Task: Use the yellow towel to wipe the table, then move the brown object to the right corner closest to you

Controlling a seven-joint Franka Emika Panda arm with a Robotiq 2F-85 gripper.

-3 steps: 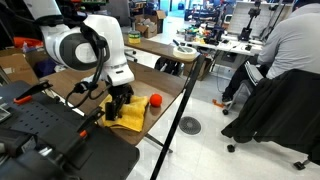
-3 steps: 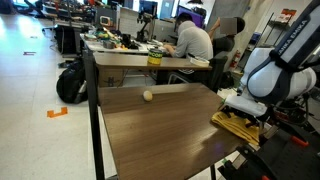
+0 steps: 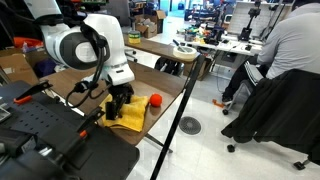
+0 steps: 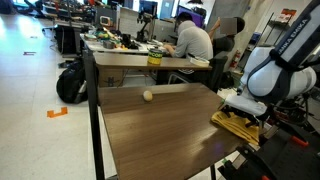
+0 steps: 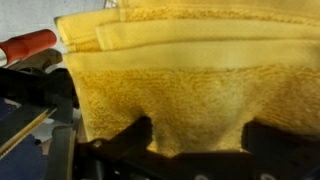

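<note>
Yellow towel [image 3: 132, 116]: lay at the edge of the table [image 4: 160, 130], under the gripper.
Gripper [image 5: 200, 145]: fingers [image 5: 135, 135] spread wide, tips sunk into the towel.
Red-orange object [image 3: 155, 101]: just beside the towel.
Pale ball [image 4: 148, 96]: on the table, well apart from the towel.

Wrist view: the yellow towel [image 5: 190, 80] is running off the top and right edges, the gripper [image 5: 202, 142] is blurring into two dark shapes at the bottom, and a red object [image 5: 28, 45] is getting clipped at the left. In an exterior view, the small ball [image 4: 148, 96] is showing too tiny to identify.
</note>
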